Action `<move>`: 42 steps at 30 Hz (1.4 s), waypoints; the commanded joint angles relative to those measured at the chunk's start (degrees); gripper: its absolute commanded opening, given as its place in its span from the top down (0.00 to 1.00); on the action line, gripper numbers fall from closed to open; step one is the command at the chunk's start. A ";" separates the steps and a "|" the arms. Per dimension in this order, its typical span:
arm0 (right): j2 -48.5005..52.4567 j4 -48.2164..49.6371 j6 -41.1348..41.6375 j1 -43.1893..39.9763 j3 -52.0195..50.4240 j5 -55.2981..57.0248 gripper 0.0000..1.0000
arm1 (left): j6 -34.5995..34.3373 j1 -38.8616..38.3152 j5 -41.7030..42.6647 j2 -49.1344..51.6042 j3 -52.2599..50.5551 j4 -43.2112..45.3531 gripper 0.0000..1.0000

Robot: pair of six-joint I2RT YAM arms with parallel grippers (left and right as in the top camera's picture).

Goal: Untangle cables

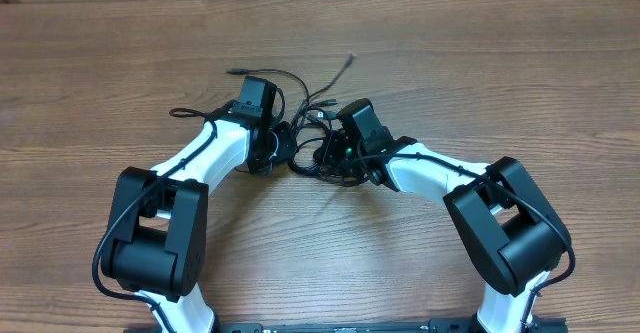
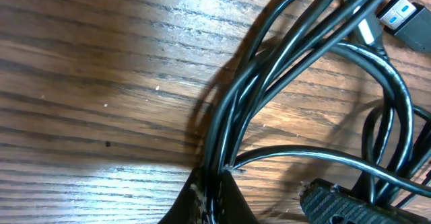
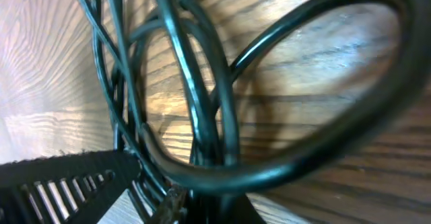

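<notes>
The cables (image 1: 312, 123) are thin black cords bunched in a tangle at the middle of the table, with loose ends trailing up and left. In the left wrist view, my left gripper (image 2: 217, 185) is shut on a bundle of several strands (image 2: 236, 116), and a blue-tongued plug (image 2: 401, 13) lies at the top right. My right gripper (image 3: 217, 207) is shut on strands of the same tangle, under a big blurred loop (image 3: 323, 123). Seen from overhead, the left gripper (image 1: 284, 145) and the right gripper (image 1: 326, 157) meet close together at the tangle's near side.
The wooden table (image 1: 480, 63) spreads all round the tangle. Each gripper's ribbed black body shows in the other's wrist view: the right one (image 2: 340, 207) and the left one (image 3: 60, 183). Both arms reach in from the near edge.
</notes>
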 commanded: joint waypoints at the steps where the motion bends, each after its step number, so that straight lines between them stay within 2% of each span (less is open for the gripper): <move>1: 0.76 -0.52 -0.39 0.11 0.98 1.14 0.94 | 2.69 0.81 0.66 -0.37 -0.26 -0.02 0.96; 5: 0.76 -0.74 -0.39 0.11 0.98 1.33 0.96 | 5.20 3.19 5.51 -3.30 -0.22 0.26 0.96; 8: 0.76 -0.74 -0.39 0.11 0.98 1.31 0.96 | 7.17 5.42 12.98 -6.01 -0.22 1.07 0.96; 15: 0.76 -0.72 -0.44 0.11 0.98 1.33 0.95 | 7.26 10.05 26.75 -9.40 -0.22 1.22 0.96; 22: 0.76 -0.94 -1.38 0.11 0.98 1.46 0.95 | 8.57 14.78 36.72 -9.40 -0.22 0.81 0.96; 25: 0.76 -0.92 -2.19 0.11 0.98 1.46 0.95 | 8.61 16.13 33.46 -9.40 -0.22 -1.05 0.96; 29: 0.76 -0.24 -3.13 0.11 0.98 0.33 0.90 | 10.73 15.41 23.19 -9.40 -0.22 -5.11 0.96; 32: 0.74 1.01 -5.79 0.11 0.98 -2.25 0.81 | 11.10 14.97 15.08 -9.38 -0.22 -7.48 0.96; 35: 0.74 1.14 -6.29 0.00 0.98 -2.43 0.70 | 11.13 14.80 13.55 -9.38 -0.24 -9.03 0.96; 37: 0.74 1.31 -6.27 -0.13 0.98 -2.43 0.68 | 11.13 14.38 13.31 -9.33 -0.28 -10.01 0.83; 42: 0.74 1.29 -5.81 -0.59 0.98 -3.45 0.62 | 10.10 11.39 10.32 -8.15 -0.74 -10.14 0.77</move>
